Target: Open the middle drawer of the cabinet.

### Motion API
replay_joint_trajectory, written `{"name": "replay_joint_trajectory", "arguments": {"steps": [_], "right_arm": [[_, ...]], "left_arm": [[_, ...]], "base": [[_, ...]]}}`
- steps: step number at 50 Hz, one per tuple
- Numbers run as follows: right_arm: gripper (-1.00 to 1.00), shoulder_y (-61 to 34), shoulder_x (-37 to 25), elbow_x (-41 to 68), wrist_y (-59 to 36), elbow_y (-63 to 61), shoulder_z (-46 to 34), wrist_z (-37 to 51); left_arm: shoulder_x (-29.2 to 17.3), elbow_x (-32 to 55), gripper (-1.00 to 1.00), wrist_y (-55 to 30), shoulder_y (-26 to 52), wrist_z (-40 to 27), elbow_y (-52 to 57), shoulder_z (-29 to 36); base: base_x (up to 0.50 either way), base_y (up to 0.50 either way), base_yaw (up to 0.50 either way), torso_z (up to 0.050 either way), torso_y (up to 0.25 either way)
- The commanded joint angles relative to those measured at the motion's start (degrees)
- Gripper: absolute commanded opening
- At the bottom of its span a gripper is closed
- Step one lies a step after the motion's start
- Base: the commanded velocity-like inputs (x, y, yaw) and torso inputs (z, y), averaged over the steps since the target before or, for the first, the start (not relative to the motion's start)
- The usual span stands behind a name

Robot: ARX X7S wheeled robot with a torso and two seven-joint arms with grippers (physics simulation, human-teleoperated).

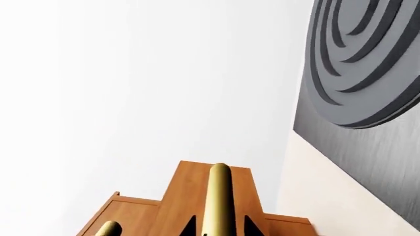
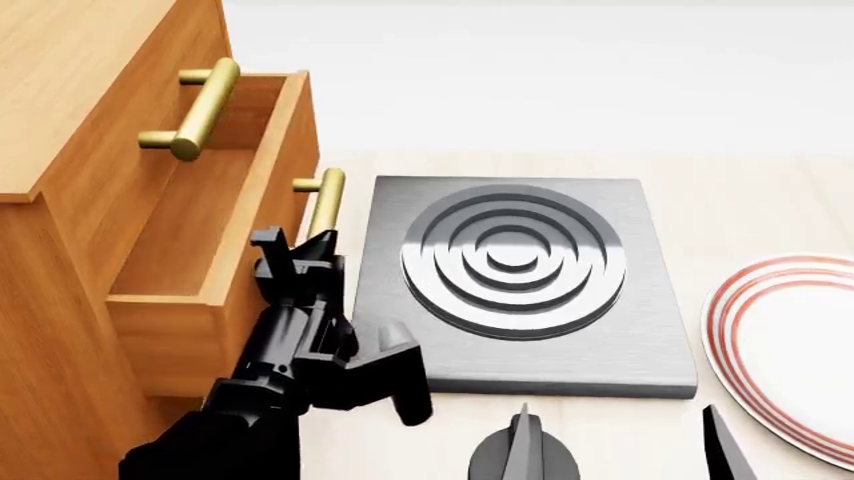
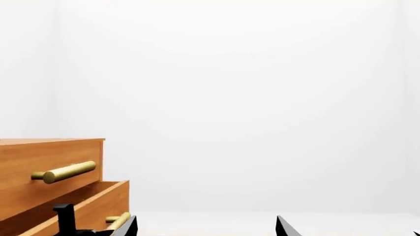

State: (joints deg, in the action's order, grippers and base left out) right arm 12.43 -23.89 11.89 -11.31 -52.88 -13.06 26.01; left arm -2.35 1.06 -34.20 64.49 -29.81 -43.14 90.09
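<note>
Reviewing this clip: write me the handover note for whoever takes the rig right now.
Left gripper: closed on the middle drawer's handle, fingers either side of the bar in its wrist view.
Right gripper: open, holding nothing, low in front of the hotplate.
Middle drawer: pulled well out of the cabinet; its inside looks empty. Top drawer front is shut.
Done: drawer largely open.
Left: pull further if full travel is wanted, then release and back the left arm away.
</note>
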Motion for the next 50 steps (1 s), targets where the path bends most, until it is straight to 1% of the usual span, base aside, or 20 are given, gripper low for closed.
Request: {"name": "replay_joint_trajectory", "arguments": {"steps": [1,17,31,37,40,50], "right_arm": [[1.00,0.07,-0.35,0.32,0.25,-0.06,0.01,0.33],[1.00,0.24,-0.88,0.85,0.62,-0.22,0.17,0.76],[1.00,-0.23,-1.09,0.70,0.38,-0.11,-0.69,0.95],[1.00,-0.33,-1.22,0.78,0.32,-0.13,-0.80,1.11],[1.00,-0.38,-1.30,0.83,0.35,-0.12,-0.87,1.15],[1.00,-0.40,-1.53,0.87,0.35,-0.15,-1.08,1.41]], "left_arm": [[2.35,-11.73,-1.00,-4.69,-0.29,-1.75,9.03,0.51],[2.35,-13.17,-1.00,-6.74,0.03,-0.14,13.45,0.55],[2.35,-13.22,-1.00,-7.27,1.15,-0.28,16.74,0.51],[2.35,-12.62,-1.00,-5.73,1.23,-1.23,17.81,0.43],[2.35,-12.37,-1.00,-4.82,1.64,-2.98,18.68,0.36],[2.35,-11.93,-1.00,-3.51,1.35,-4.44,19.41,0.38]], "base": [[-0.01,0.00,0.00,0.000,0.000],[-0.01,0.00,0.00,0.000,0.004],[0.00,0.00,0.00,0.001,0.004],[0.00,0.00,0.00,0.002,0.005],[0.00,0.00,0.00,0.000,0.000],[0.00,0.00,0.00,0.000,0.000]]}}
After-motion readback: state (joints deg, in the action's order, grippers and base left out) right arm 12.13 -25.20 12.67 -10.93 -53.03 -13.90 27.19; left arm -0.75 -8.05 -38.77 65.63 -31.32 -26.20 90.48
